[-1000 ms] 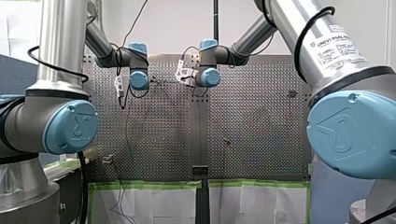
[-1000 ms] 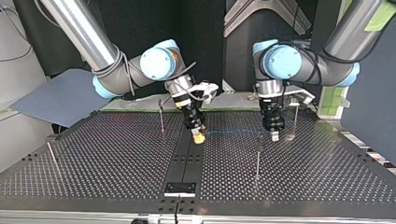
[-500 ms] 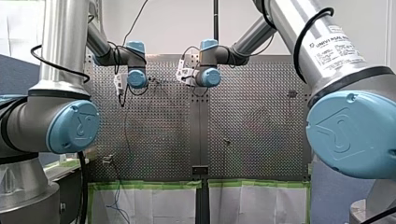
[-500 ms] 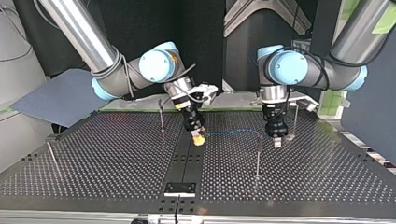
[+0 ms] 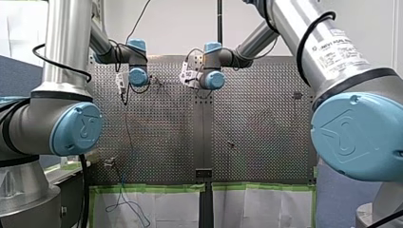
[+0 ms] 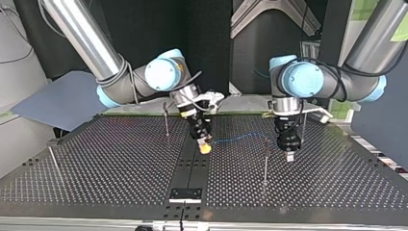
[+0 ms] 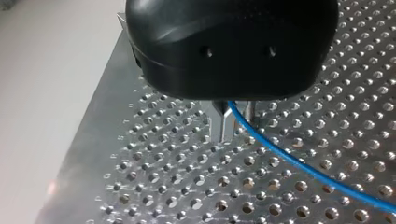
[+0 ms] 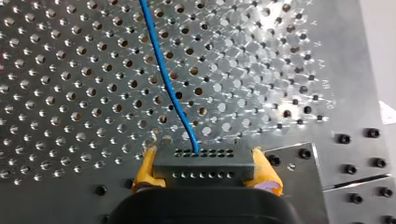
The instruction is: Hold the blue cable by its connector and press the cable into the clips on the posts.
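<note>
So here's where it sits: my right gripper [image 8: 205, 169] is clamped on the grey rectangular connector block [image 8: 204, 158] with the rows of tiny holes, a yellow pad [image 8: 145, 171] on each short end, low over the perforated metal table [image 6: 120, 168] near the middle of the top view. The thin blue cable [image 8: 166, 79] comes out of the connector's top face and runs ahead across the holes toward my left gripper [image 7: 233, 122], the black one, which sits at the top view's right just beside a thin metal post [image 6: 265, 161]. In the left wrist view the cable comes out from right under that gripper and trails off over the table, but I honestly can't tell if it's pinched or just running through loose. Can't tell whether the cable sits in that post's clip either, way too small. Handling-wise I'd guess this cable is super light and floppy: it has a slight wave between the two grippers in the top view, so it won't hold a shape. The connector is the only rigid bit, so that's the spot to hold. A second hold close to the clip seems smart, since pushing a limp wire from far away would probably just buckle it. I'd go easy where wire meets block, looks like the weak spot.
</note>
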Available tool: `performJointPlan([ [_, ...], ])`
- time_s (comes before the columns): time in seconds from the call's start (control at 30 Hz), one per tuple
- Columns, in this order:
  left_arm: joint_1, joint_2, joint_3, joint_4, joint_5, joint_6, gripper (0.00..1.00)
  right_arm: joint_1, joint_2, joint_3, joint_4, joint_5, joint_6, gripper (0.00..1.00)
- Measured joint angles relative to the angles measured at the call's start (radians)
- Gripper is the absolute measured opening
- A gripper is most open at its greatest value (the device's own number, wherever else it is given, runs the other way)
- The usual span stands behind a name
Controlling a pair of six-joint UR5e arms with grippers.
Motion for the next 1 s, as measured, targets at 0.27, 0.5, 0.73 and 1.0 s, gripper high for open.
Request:
performJointPlan([
  [0.27,0.007,-0.046,0.027,-0.007,0.02,-0.002,0.01,-0.005,0.027,-0.026,0.0,-0.002,0.0,0.0],
  [0.5,0.01,-0.051,0.045,-0.013,0.024,-0.009,0.01,-0.02,0.03,-0.052,0.002,-0.007,0.0,0.0],
  [0.73,0.015,-0.074,0.095,-0.036,0.03,-0.021,0.01,-0.032,0.036,-0.069,0.001,-0.007,0.0,0.0],
  [1.0,0.02,-0.086,0.106,-0.056,0.025,-0.02,0.01,-0.039,0.037,-0.07,0.002,-0.009,0.0,0.0],
])
